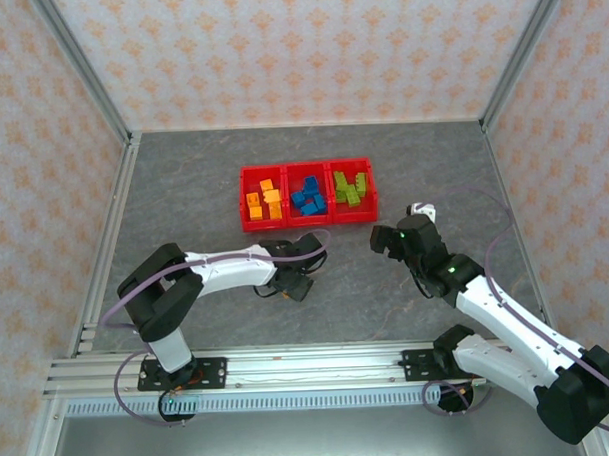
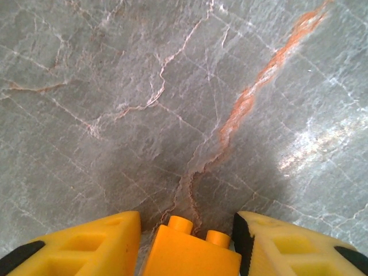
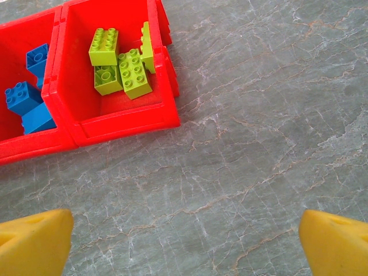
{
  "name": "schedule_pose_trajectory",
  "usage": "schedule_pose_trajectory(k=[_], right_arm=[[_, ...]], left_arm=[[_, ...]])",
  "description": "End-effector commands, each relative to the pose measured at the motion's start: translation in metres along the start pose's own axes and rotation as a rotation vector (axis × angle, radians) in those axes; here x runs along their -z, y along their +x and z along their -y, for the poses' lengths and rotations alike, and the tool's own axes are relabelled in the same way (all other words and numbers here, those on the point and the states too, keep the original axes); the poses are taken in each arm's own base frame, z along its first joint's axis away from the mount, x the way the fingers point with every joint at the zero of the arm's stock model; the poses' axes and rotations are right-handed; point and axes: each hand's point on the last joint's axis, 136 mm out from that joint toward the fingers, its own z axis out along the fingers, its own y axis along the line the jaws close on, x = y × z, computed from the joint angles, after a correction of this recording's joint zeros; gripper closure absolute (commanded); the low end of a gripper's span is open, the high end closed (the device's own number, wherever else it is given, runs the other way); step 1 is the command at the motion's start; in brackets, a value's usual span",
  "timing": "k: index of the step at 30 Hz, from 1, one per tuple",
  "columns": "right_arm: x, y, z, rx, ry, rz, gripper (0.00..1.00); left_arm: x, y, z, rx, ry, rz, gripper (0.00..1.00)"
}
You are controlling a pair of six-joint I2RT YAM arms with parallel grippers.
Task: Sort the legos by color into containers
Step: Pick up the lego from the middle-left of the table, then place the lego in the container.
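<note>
Landmark for us: the containers, three red bins joined in a row on the grey table.

Bin contents as we read them from the top view:
- left bin: orange legos
- middle bin: blue legos
- right bin: lime legos

Each bin holds one colour.

One orange lego is outside the containers, on their near side, roughly in front of the left and middle bins. In the left wrist view we see it with two studs showing, between the yellow fingers of the left gripper. The pad on the right of that view looks to touch the brick. On the other side we see a thin sliver of table between finger and brick. We cannot tell whether the brick is pinched or only bracketed.

The right gripper hangs just off the near right corner of the containers, beside the lime bin. Its fingers are spread wide with bare table between them.

Any lettering on the studs is too small for us to read.
</note>
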Motion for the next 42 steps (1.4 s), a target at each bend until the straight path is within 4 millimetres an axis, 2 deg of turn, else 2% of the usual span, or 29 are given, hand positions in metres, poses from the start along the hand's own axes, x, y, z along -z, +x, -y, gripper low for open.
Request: schedule_pose_trajectory(k=[1,3,9,12,15,18,23,25,27,30,34,42], right_arm=[[0.003,-0.002,0.002,0.013,0.011,0.009,0.0],[0.003,-0.002,0.002,0.011,0.012,0.008,0.0],[0.003,-0.002,0.002,0.011,0.014,0.007,0.0],[0.004,-0.002,0.002,0.011,0.013,0.01,0.0],[0.004,-0.003,0.002,0.01,0.011,0.012,0.0],[0.004,-0.003,0.002,0.009,0.01,0.013,0.0],[0.003,-0.002,0.001,0.01,0.007,0.011,0.0],[0.004,-0.002,0.001,0.01,0.006,0.011,0.0],[0.005,-0.003,0.001,0.009,0.005,0.013,0.0],[0.005,-0.004,0.002,0.007,0.007,0.016,0.0],[0.006,-0.005,0.002,0.005,0.005,0.023,0.0],[0.007,-0.005,0.002,0.008,0.008,0.022,0.0]], left_arm=[[-0.012,0.034,-0.033,0.013,-0.147,-0.121,0.54],[-0.009,0.033,-0.033,0.031,-0.146,-0.114,0.59],[0.002,0.024,-0.034,0.091,-0.147,-0.068,0.66],[0.018,0.01,-0.039,0.136,-0.156,-0.003,0.69],[0.044,-0.01,-0.052,0.218,-0.17,0.09,0.7],[0.077,-0.035,-0.08,0.342,-0.191,0.213,0.7],[0.139,-0.085,-0.145,0.573,-0.216,0.482,0.69],[0.156,-0.102,-0.168,0.645,-0.228,0.576,0.68],[0.164,-0.117,-0.186,0.696,-0.24,0.636,0.67],[0.16,-0.141,-0.202,0.721,-0.246,0.667,0.64],[0.136,-0.171,-0.215,0.723,-0.269,0.646,0.65],[0.095,-0.204,-0.241,0.776,-0.358,0.668,0.67]])
